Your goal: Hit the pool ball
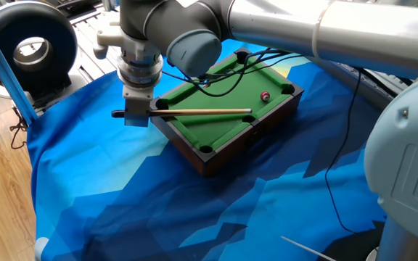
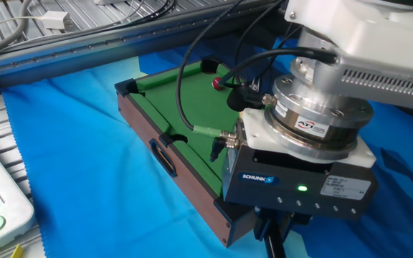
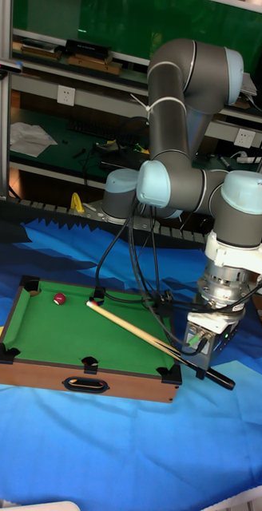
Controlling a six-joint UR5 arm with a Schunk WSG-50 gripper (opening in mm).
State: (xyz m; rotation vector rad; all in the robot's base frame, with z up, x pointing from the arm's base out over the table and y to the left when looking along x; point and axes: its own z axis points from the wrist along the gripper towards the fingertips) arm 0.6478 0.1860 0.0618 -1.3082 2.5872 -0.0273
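More than one view, not just the tall one, shows the end effector (image 3: 204, 357) clamped on the cue (image 3: 147, 338).

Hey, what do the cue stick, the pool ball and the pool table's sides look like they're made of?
Cue stick: pale wood, apparently, with a dark butt. Pool ball: glossy dark red, likely hard plastic or resin. Pool table sides: brown wood-look panels, possibly laminate; green playing surface looks like felt.
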